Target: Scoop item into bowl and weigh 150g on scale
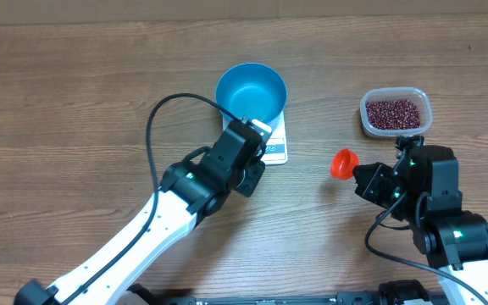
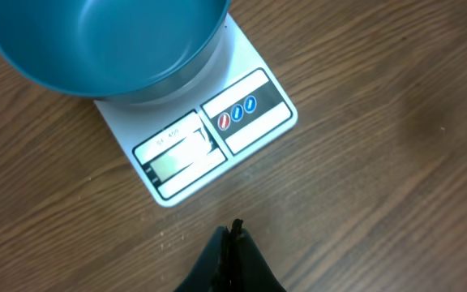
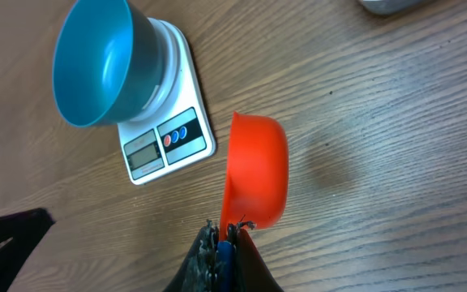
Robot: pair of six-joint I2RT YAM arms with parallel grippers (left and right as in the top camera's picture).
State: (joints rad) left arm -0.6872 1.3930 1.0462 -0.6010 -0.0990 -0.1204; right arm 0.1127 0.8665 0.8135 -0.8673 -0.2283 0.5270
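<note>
Blue bowl (image 1: 251,91) sits empty on the white scale (image 1: 276,149) at top centre. The beans (image 1: 393,112) are all in the clear tub (image 1: 427,106) at upper right, so nothing is scooped or weighed yet. Right gripper (image 3: 230,231) is clamped on the handle of an empty orange scoop (image 3: 258,170) between scale and tub; left gripper (image 2: 233,239) is pinched together on nothing, just below the scale's display edge.

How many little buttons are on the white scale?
3, in a row on the scale beside its display: one red button nearest the display, then two blue buttons. None look hidden.
</note>
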